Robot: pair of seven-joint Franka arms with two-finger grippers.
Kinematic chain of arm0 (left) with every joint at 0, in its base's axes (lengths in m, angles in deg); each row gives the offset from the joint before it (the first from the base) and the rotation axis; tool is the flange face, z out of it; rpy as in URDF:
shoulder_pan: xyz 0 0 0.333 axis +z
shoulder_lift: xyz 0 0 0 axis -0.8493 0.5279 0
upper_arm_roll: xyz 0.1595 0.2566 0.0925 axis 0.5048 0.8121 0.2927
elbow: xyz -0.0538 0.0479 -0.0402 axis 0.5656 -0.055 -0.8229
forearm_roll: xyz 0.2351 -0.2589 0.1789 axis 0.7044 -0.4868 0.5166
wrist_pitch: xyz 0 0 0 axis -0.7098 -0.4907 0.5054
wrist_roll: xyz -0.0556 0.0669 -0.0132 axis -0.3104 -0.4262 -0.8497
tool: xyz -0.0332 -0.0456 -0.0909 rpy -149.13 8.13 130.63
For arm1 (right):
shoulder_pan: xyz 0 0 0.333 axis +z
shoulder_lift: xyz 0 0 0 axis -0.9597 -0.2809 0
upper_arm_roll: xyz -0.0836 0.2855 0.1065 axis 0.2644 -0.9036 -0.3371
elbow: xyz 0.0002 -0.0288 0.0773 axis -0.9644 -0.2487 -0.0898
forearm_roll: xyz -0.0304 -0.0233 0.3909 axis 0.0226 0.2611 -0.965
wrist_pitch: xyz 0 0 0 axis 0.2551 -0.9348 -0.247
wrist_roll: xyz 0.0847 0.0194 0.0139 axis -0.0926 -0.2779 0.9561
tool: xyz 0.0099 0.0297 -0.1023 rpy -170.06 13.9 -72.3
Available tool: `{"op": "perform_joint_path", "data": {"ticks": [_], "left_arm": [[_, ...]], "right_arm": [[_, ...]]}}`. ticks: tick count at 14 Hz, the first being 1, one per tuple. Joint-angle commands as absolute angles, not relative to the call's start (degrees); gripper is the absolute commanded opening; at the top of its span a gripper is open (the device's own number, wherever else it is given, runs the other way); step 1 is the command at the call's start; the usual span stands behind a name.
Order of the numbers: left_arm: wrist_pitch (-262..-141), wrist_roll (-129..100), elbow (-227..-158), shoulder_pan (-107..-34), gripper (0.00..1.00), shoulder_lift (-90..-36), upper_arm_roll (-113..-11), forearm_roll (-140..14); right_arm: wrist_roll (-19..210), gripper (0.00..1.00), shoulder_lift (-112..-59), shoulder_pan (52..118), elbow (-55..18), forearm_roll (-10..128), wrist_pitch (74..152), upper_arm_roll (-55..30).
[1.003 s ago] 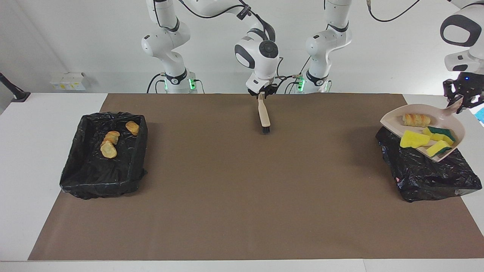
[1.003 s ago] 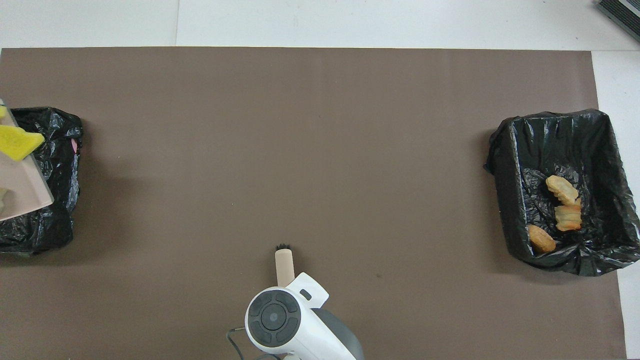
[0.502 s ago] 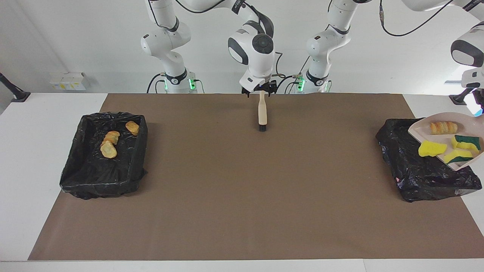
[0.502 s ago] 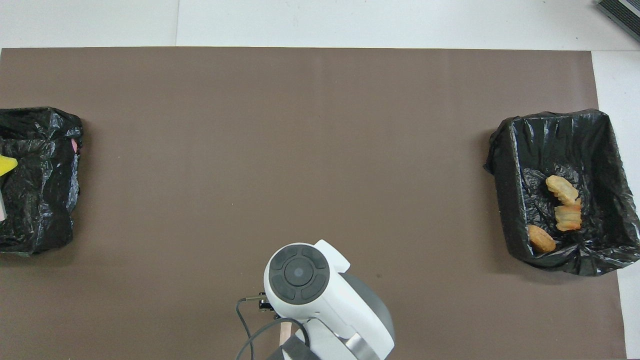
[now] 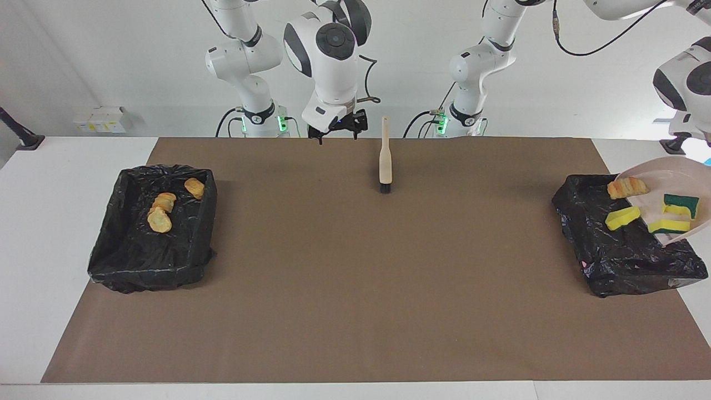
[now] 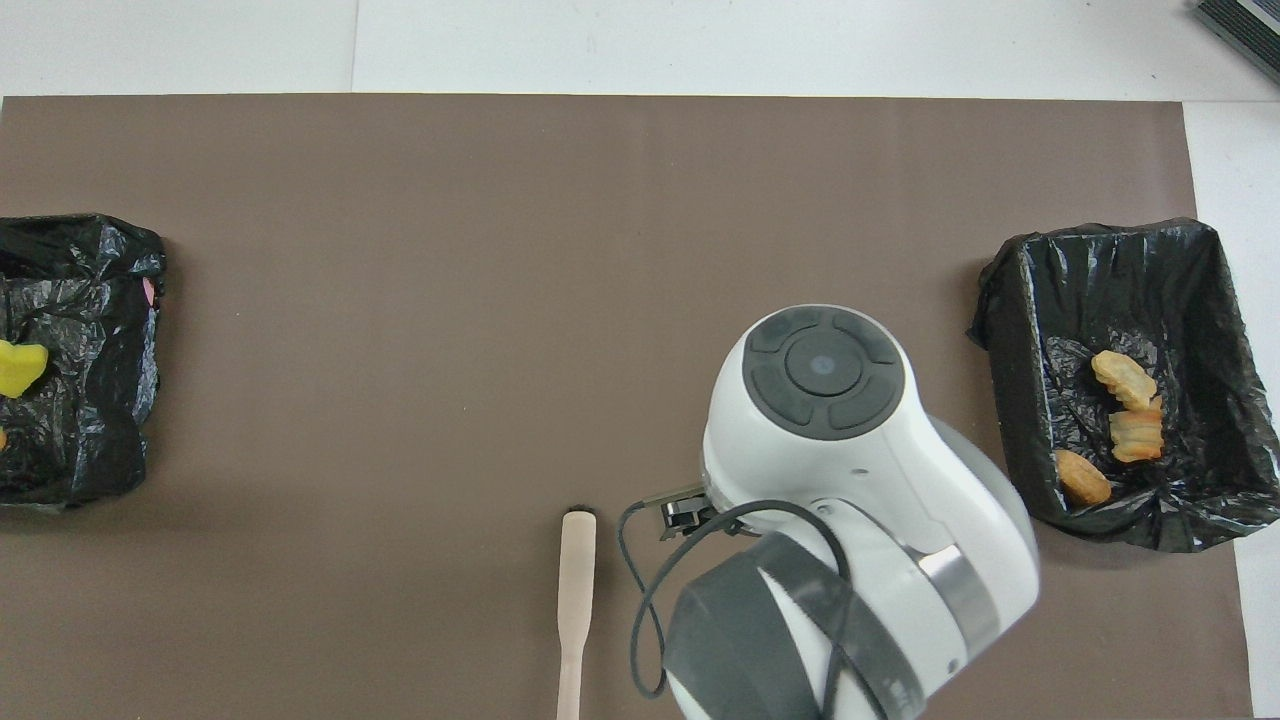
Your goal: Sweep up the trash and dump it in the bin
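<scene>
Bright, even light; soft shadows; sharp.

Brush (image 5: 385, 157) lies on the mat (image 5: 355, 289), top centre of the facing frame, handle toward the robots. Bin (image 5: 153, 228) at frame left holds three bread lumps (image 5: 159, 213). Second bin (image 5: 622, 250) at frame right; tilted dustpan (image 5: 680, 178) over it, carrying sponge chunks (image 5: 675, 214) and one bread lump (image 5: 626, 187). Right hand (image 5: 338, 129) above the mat's upper edge, beside the brush.

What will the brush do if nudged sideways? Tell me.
The brush lies flat on the brown mat, so it would probably slide or pivot, not roll. Its slim beige handle looks stiff, so it should move as one piece. The small dark bristle tuft may drag slightly.
</scene>
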State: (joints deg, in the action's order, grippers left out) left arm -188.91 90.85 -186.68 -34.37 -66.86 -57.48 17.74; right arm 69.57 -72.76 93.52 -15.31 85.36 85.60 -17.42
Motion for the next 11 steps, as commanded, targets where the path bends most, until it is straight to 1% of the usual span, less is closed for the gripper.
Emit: {"op": "perform_joint_path", "data": {"ticks": [1, 4, 6, 8, 9, 11], "left_arm": [[-186.1, 89.1, -184.2, -35.8, 0.00, -66.7, -56.9, 22.6], [-183.9, 88.9, -182.5, -36.5, 0.00, -66.9, -56.9, 25.4], [-179.6, 86.5, -182.6, -38.9, 0.00, -67.4, -56.9, 26.8], [-176.5, 83.9, -183.1, -40.6, 0.00, -67.9, -57.0, 29.9], [-176.2, 83.8, -183.2, -40.9, 0.00, -68.0, -57.0, 29.9], [-176.2, 84.1, -182.6, -41.0, 0.00, -68.1, -57.1, 30.0]], "right_arm": [[81.0, 1.00, -71.5, 87.9, -13.8, 88.0, 84.4, -17.3], [91.9, 1.00, -71.4, 82.1, -12.9, 89.5, 84.6, -16.5], [93.9, 1.00, -71.5, 79.2, -12.7, 91.9, 85.4, -16.5], [93.9, 1.00, -72.0, 75.3, -10.7, 92.1, 85.5, -16.2], [93.8, 1.00, -72.1, 73.6, -10.0, 92.1, 86.4, -16.2], [93.6, 1.00, -72.1, 70.2, -10.0, 91.7, 90.8, -15.8]]}}
